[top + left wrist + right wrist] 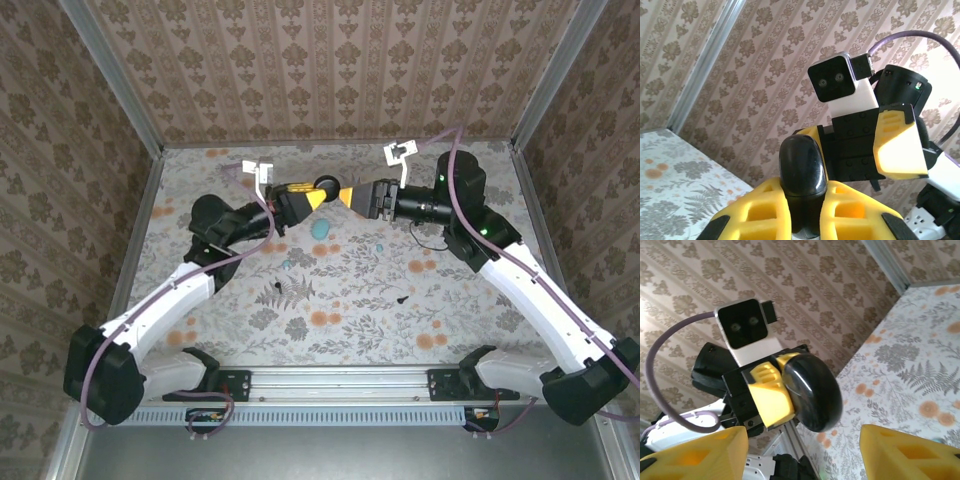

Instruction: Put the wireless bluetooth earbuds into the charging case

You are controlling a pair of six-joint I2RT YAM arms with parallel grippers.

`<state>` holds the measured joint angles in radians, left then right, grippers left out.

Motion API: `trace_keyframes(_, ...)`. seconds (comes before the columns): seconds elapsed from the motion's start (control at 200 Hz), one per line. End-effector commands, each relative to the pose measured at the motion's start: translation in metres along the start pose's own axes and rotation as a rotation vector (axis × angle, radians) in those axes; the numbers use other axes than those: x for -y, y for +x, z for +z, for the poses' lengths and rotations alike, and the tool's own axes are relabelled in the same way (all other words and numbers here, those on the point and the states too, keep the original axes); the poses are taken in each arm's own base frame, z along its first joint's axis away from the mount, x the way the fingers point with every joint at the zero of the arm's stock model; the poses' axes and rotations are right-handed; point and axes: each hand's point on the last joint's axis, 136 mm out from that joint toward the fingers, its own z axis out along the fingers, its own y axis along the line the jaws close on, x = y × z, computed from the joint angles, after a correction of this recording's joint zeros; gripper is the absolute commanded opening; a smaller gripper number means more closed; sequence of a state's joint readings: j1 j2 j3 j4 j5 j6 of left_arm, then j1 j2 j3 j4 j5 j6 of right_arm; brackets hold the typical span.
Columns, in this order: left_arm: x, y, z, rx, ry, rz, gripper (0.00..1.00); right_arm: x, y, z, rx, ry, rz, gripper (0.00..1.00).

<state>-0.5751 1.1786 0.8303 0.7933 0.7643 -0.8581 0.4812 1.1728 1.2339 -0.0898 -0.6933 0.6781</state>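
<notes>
Both arms are raised and meet nose to nose over the far half of the table (480, 330). The left gripper (322, 192) is clenched on the charging case (326, 186), a glossy black rounded shell pinched between its yellow fingers and held well above the table. The right gripper (350, 196) faces it with its jaws spread and nothing between them, just beside the case but not on it.

The lid looks closed to me, though from here I can't make out the seam well enough to swear to it. The buds lie below on the flowered cloth, well apart from the case: a black bud (379, 246) left of the middle, a black bud (402, 298) right of it.

The worry is that shell. It is slick and curved, gripped low, so a sideways push or tug from the right fingers at the lid could twist it or squirt it out of the pinch. And the buds are tiny against those fingers, and the busy pattern hides them.
</notes>
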Motion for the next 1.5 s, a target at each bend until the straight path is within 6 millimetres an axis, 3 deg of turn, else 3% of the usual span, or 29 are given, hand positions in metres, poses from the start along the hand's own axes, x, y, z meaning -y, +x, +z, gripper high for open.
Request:
trace_keyframes(0.0,0.036,-0.019,0.007,0.018,0.124,0.017,0.0,-0.023,-0.007,0.001,0.009,-0.121,-0.037,0.57)
trace_keyframes(0.565,0.042,-0.004,0.02,-0.128,0.198,-0.023,0.0,-0.016,-0.001,0.003,-0.074,-0.105,-0.027,0.44)
trace_keyframes(0.775,0.041,-0.001,0.019,-0.146,0.198,-0.028,0.0,-0.016,-0.006,-0.006,-0.065,-0.095,-0.02,0.51)
trace_keyframes(1.145,0.044,-0.002,0.021,-0.161,0.213,-0.034,0.0,-0.02,0.001,-0.002,-0.13,-0.142,0.006,0.46)
trace_keyframes(1.225,0.044,-0.001,0.021,-0.165,0.214,-0.038,0.0,-0.021,0.005,0.0,-0.153,-0.154,0.009,0.42)
trace_keyframes(1.495,0.037,0.009,0.021,-0.216,0.188,-0.047,0.0,-0.013,0.009,0.002,-0.162,-0.121,-0.017,0.14)
